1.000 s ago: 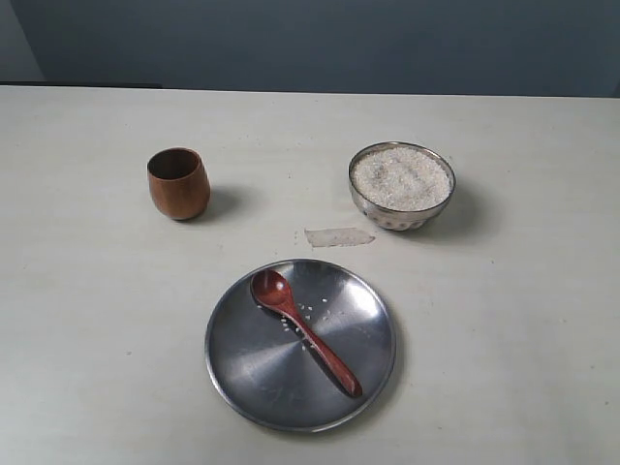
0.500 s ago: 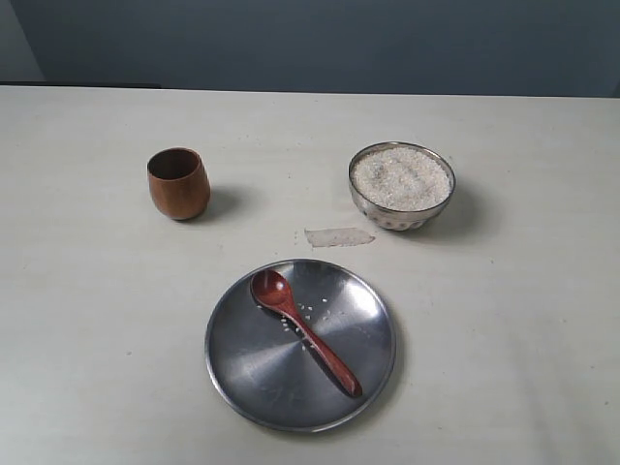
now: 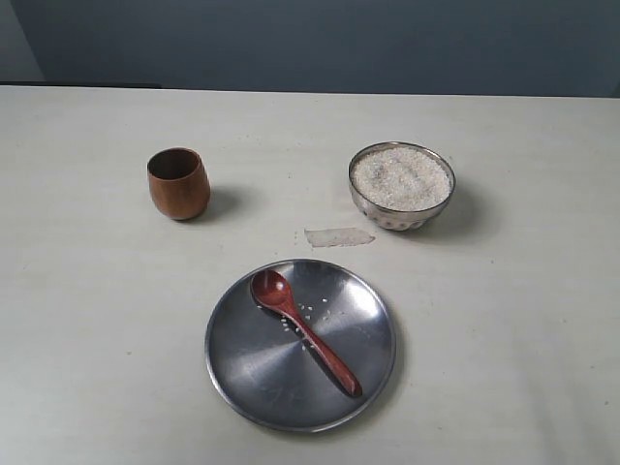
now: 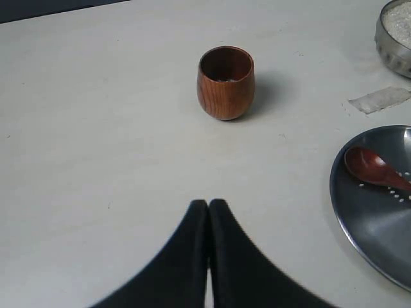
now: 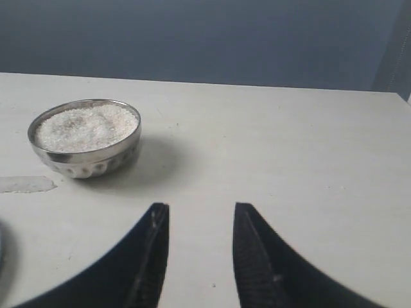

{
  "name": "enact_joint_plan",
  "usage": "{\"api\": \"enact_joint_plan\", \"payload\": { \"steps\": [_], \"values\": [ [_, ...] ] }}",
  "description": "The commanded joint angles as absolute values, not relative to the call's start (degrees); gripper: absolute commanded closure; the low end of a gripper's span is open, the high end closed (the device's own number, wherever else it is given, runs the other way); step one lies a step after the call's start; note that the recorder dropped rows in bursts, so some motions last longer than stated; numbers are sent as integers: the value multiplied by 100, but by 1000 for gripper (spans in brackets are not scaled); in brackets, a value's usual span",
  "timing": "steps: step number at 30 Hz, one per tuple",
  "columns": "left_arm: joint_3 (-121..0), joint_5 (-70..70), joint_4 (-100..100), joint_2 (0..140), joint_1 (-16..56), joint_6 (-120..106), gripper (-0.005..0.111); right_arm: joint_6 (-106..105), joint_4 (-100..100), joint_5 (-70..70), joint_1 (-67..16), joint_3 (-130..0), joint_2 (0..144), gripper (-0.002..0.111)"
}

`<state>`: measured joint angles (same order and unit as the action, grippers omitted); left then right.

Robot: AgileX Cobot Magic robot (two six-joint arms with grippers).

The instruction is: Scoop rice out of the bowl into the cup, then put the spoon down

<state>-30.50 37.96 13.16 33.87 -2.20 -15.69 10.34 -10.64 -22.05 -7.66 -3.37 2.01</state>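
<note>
Spoon [image 3: 305,334] lies on steel plate [image 3: 252,378], head toward eleven o'clock. Cup [image 3: 178,184] sits at plate's eleven o'clock, bowl [image 3: 401,211] of rice [image 3: 401,178] at one. Left gripper [image 4: 208,208] pressed together, empty. Right gripper [image 5: 196,215] spread apart, empty.

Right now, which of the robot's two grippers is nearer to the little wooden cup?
Left. The left gripper, jaws shut, points straight at the cup ahead of it. The right gripper, jaws open, faces bare table instead, and the cup is outside its view.
</note>
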Motion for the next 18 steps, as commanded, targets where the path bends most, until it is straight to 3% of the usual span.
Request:
{"api": "enact_joint_plan", "payload": {
  "steps": [1,18],
  "values": [
    [-3085,3769,1322,3399,-183,-1565,106,1006,-919,-2202,-738,-315,167,74],
    [-3085,3769,1322,3399,-183,-1565,106,862,-996,-1896,-738,0,43,74]
  ]
}}
